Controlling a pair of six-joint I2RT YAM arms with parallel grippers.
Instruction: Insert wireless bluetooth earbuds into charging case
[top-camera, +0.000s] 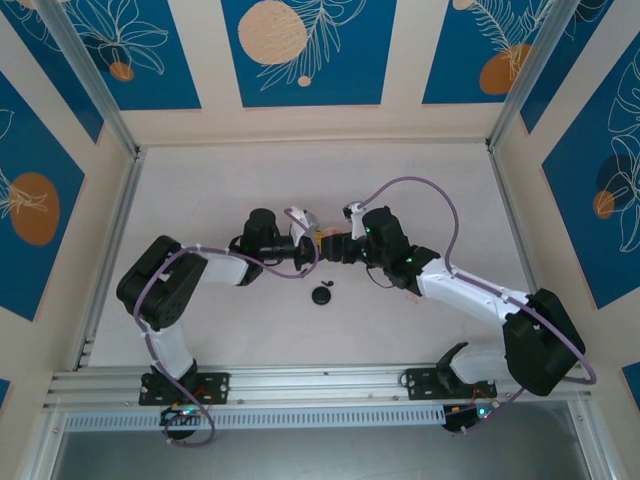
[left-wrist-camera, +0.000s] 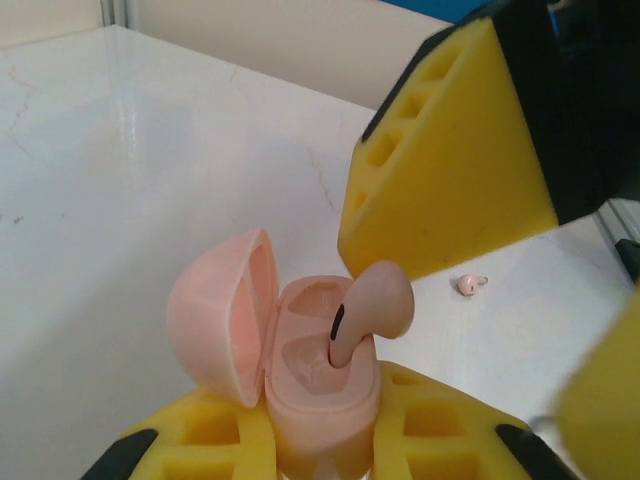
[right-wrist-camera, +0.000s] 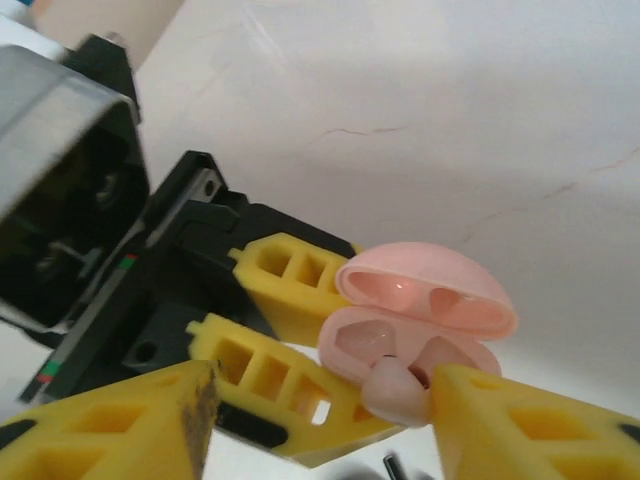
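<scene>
My left gripper is shut on the pale pink charging case, held upright with its lid swung open to the left. One pink earbud stands with its stem in the case's near socket and its head sticking out. A yellow finger of my open right gripper rests against that earbud; its other finger is well apart. A second pink earbud lies on the table beyond. From above, both grippers meet mid-table.
Something small and black lies on the white table just in front of the grippers, too small to make out. Patterned walls and metal posts enclose the table on three sides.
</scene>
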